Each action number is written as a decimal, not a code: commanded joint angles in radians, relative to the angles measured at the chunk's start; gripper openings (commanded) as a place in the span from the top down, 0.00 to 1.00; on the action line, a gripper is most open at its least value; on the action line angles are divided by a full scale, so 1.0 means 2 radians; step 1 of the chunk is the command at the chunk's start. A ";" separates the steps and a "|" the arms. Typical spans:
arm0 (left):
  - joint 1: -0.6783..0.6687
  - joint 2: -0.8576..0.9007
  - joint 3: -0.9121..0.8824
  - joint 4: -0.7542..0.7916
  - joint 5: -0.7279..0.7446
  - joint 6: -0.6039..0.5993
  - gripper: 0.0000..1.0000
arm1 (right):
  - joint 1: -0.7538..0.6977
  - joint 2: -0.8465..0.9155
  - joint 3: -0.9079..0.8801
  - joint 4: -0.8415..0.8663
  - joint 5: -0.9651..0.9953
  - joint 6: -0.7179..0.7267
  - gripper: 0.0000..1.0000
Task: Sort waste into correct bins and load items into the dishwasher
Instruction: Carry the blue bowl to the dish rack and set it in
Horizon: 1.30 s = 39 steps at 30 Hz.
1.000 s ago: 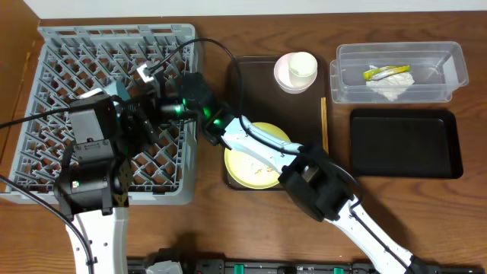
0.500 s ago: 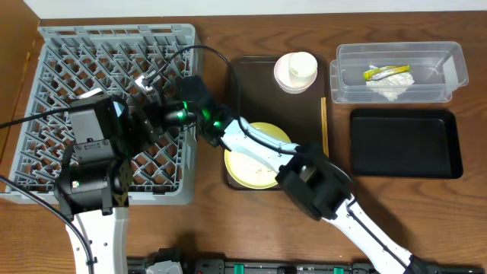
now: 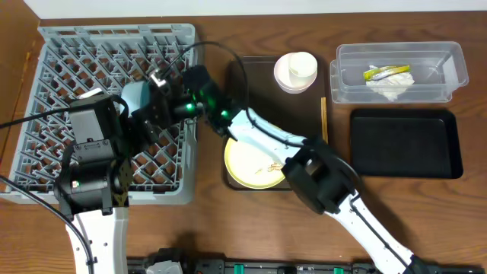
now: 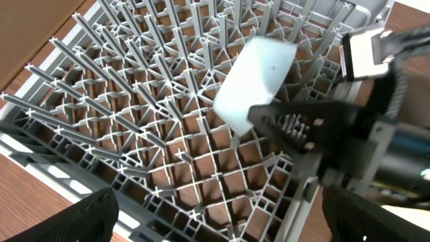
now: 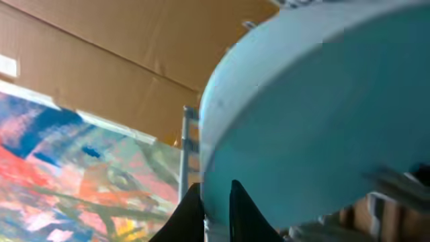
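Swinging toward 12 o'clock since a second ago, the right arm has uncovered more of the one pale yellow round plate (image 3: 247, 160) and brought the one light blue bowl (image 3: 135, 96) further into sight. That smooth bowl stands tilted among the pegs of the single grey plastic lattice dish rack (image 3: 76, 53), at 9 o'clock on the wooden tabletop (image 3: 472, 205). The right tool (image 3: 154, 106) has its two dark fingers either side of the bowl's rim; whether they pinch it cannot be told. The left tool (image 4: 232, 216) hangs over the rack, spread wide and empty.

One dark brown serving tray (image 3: 255, 91) at centre carries the plate with beige crumbly scraps (image 3: 268, 169), one pinkish-white bowl (image 3: 283, 76) holding one white cup (image 3: 302, 67), and thin wooden chopsticks (image 3: 323, 122). At 2 o'clock, one clear tub (image 3: 456, 72) holds one crumpled napkin (image 3: 392, 85) and one yellow-green wrapper (image 3: 384, 72). At 3 o'clock lies one flat black tray (image 3: 403, 144).
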 commanded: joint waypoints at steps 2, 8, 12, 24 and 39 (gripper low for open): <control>0.003 0.001 0.012 -0.001 -0.004 -0.005 0.02 | -0.027 -0.044 0.025 -0.108 0.078 -0.091 0.86; 0.003 0.001 0.012 -0.001 -0.004 -0.005 0.02 | -0.052 -0.110 0.027 -0.213 0.130 -0.133 0.79; 0.003 0.001 0.012 -0.001 -0.004 -0.005 0.02 | -0.068 -0.138 0.027 -0.249 0.139 -0.141 0.71; 0.003 0.001 0.012 -0.001 -0.004 -0.005 0.02 | -0.062 -0.157 0.024 -0.286 0.131 -0.172 0.82; 0.003 0.001 0.012 -0.001 -0.004 -0.005 0.02 | 0.035 -0.059 0.023 -0.071 0.039 -0.146 0.86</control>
